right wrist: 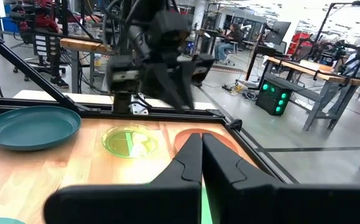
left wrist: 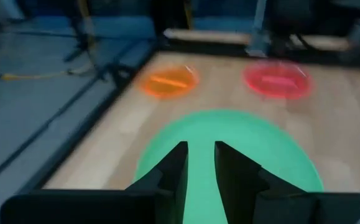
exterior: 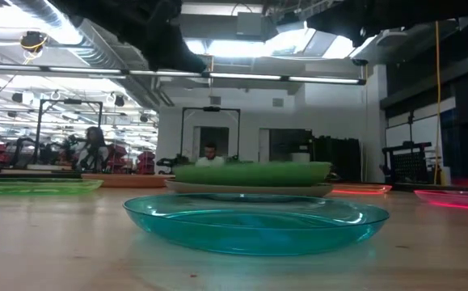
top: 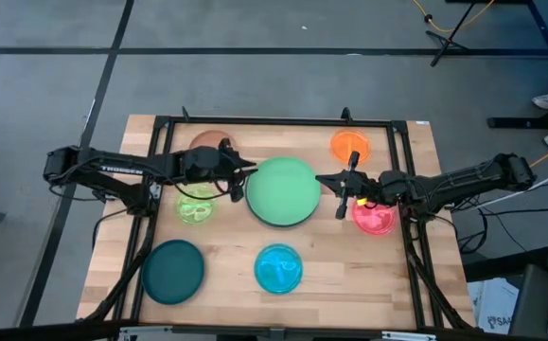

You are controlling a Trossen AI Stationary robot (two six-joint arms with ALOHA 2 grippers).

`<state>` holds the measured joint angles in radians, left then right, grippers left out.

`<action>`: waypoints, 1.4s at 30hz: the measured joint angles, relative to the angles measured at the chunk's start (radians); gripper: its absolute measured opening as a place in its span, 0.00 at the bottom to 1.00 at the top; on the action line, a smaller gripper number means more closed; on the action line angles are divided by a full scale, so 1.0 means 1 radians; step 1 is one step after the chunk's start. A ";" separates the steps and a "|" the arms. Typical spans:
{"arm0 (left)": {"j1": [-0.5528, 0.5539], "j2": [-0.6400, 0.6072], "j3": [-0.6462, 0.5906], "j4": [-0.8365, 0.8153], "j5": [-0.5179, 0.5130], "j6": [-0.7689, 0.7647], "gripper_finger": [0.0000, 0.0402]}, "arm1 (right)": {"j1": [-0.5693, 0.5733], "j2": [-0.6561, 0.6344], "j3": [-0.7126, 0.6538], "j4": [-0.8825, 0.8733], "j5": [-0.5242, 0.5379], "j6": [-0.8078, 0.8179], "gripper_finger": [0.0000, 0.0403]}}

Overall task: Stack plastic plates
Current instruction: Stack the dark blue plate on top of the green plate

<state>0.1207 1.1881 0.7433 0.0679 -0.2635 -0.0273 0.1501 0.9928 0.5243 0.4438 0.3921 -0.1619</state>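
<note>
The large light green plate (top: 283, 192) lies in the table's middle on the grey plate (exterior: 250, 189), whose rim shows beneath it in the low view. My left gripper (top: 247, 173) hovers over the green plate's left edge (left wrist: 199, 134), its fingers narrowly open. My right gripper (top: 335, 189) hovers at the plate's right edge, fingers shut. Flat on the table lie the brown plate (top: 209, 142), partly under the left arm, and the lime (top: 196, 207), dark teal (top: 172, 272), blue (top: 278, 268), orange (top: 350, 145) and pink-red (top: 375, 220) plates.
A black frame (top: 283, 121) runs around the wooden table top. Bare wood shows between the blue plate and the table's right edge (top: 368, 270). People sit in the room beyond the table (exterior: 209, 153).
</note>
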 joint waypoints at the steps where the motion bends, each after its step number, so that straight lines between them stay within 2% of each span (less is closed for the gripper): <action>1: 0.001 0.000 0.000 0.013 -0.031 -0.019 0.18 | 0.000 0.000 0.000 0.000 0.000 0.000 0.01; 3: 0.005 0.000 0.006 -0.001 -0.071 -0.034 0.19 | 0.000 0.000 0.000 0.000 0.000 0.000 0.01; 7: 0.009 0.000 0.006 -0.055 -0.048 -0.036 0.26 | 0.000 0.000 0.000 -0.012 -0.027 0.001 0.01; 12: -0.033 0.002 0.006 -0.175 0.119 -0.040 0.37 | 0.000 0.000 0.000 -0.053 -0.110 0.000 0.01; 14: -0.060 0.002 0.006 -0.213 0.148 -0.031 0.39 | 0.001 0.000 0.000 -0.052 -0.125 0.000 0.01; 20: -0.175 -0.001 0.007 -0.352 0.158 -0.105 0.39 | 0.001 0.000 0.000 -0.051 -0.142 0.000 0.01; 25: -0.287 -0.011 0.124 -0.663 0.155 -0.215 0.39 | 0.001 0.000 0.000 -0.051 -0.142 0.000 0.01; 28: -0.354 -0.013 0.191 -0.816 0.199 -0.303 0.39 | 0.000 0.000 0.000 -0.050 -0.142 0.000 0.01; 33: -0.447 -0.013 0.201 -0.958 0.213 -0.351 0.39 | 0.000 0.000 0.000 -0.048 -0.142 -0.001 0.01; 38: -0.492 -0.012 0.175 -1.058 0.184 -0.488 0.38 | 0.000 0.000 0.000 -0.050 -0.145 0.015 0.01; 42: -0.519 -0.013 0.140 -1.063 0.263 -0.570 0.38 | 0.000 0.000 0.000 -0.050 -0.168 0.027 0.01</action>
<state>-0.3985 1.1755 0.8832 -0.9949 -0.0001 -0.5969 0.1501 0.9924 0.5243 0.3935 0.2242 -0.1352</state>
